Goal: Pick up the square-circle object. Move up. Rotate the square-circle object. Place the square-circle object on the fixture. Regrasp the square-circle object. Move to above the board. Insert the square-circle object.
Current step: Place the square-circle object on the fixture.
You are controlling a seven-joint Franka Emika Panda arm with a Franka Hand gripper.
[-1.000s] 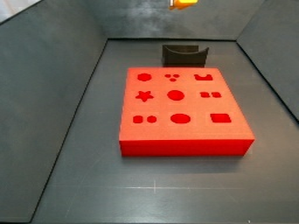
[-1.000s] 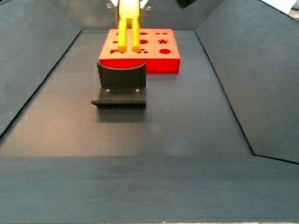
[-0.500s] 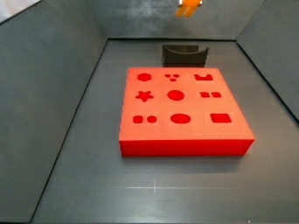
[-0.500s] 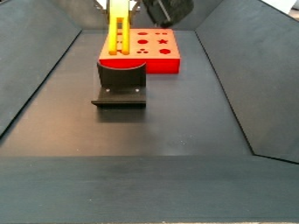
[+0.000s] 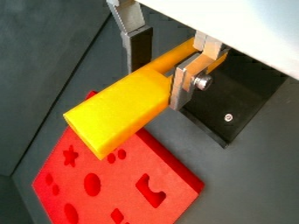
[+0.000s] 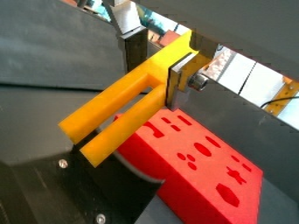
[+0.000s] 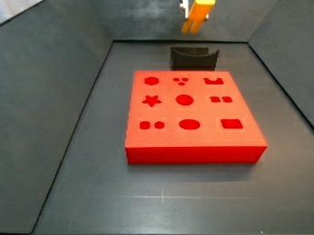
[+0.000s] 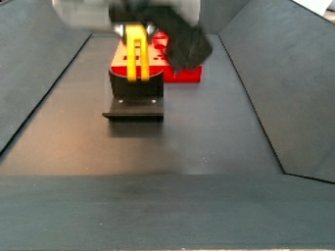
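1. Dark grey floor and walls; in a wrist view the gripper (image 5: 163,63) is clamped on the square-circle object (image 5: 126,103), above the board (image 5: 105,185) and the fixture (image 5: 233,105).
2. In a wrist view the yellow peg hangs over the fixture (image 6: 111,188).
3. In a side view the peg (image 7: 197,16) hangs above the fixture (image 7: 194,58).
4. In a side view the blurred gripper (image 8: 139,25) holds the peg tilted over the fixture (image 8: 135,98). No writing is legible.

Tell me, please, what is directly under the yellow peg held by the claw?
In a wrist view, the dark fixture and the red board lie below the square-circle object, which the claw holds in the air. The peg covers part of the board's near edge.
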